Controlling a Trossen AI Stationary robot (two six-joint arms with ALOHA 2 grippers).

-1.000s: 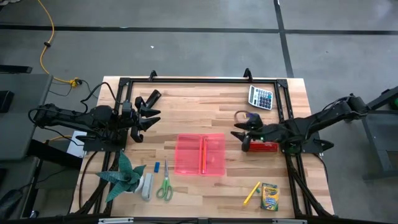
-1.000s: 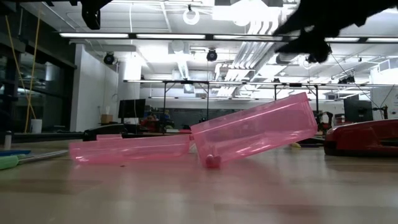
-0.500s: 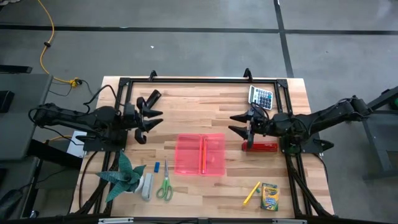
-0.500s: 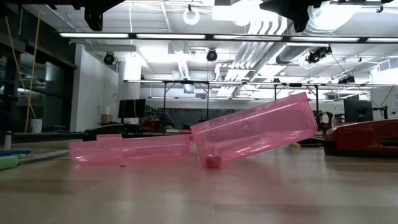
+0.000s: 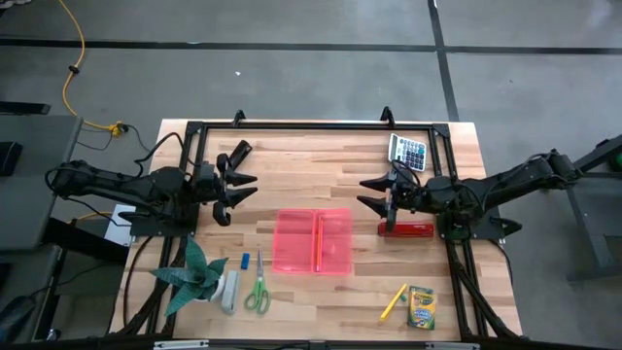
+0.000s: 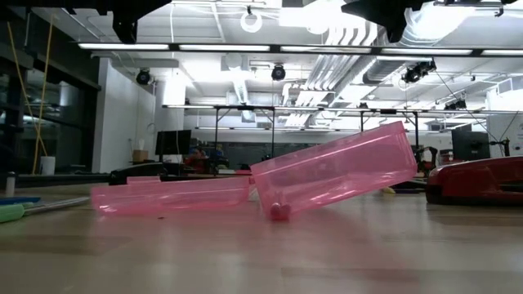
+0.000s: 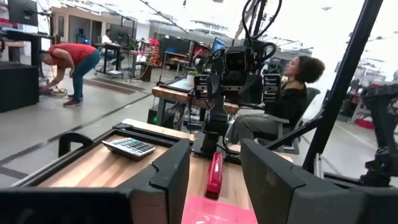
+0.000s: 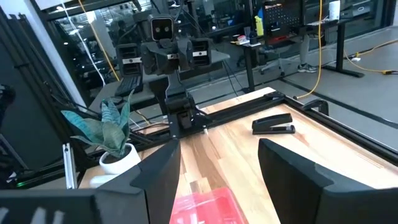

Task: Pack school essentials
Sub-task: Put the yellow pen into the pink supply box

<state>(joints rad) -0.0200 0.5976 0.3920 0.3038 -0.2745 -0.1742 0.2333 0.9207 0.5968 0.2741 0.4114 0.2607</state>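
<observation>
An open pink transparent case [image 5: 313, 241] lies mid-table with an orange-red pencil [image 5: 317, 243] along its hinge. In the low view one half [image 6: 172, 196] lies flat and the other half [image 6: 335, 171] tilts up. Near the table's near edge lie a blue eraser [image 5: 245, 261], green-handled scissors [image 5: 258, 290], a yellow marker [image 5: 394, 301] and a crayon box [image 5: 422, 307]. My left gripper [image 5: 238, 187] hangs open above the table, left of the case. My right gripper [image 5: 374, 192] hangs open, up and right of the case, beside a red stapler [image 5: 408, 229].
A calculator [image 5: 408, 152] lies at the far right and a black stapler [image 5: 233, 156] at the far left. A green paper plant [image 5: 194, 277] in a white pot [image 8: 118, 160] stands near-left. Black frame rails [image 5: 311, 126] edge the table. People show in the room beyond.
My right gripper has risen from well above the red stapler and moved toward the far edge, then held still. My left gripper has edged slightly toward the table's right. The case and stationery have stayed where they were.
</observation>
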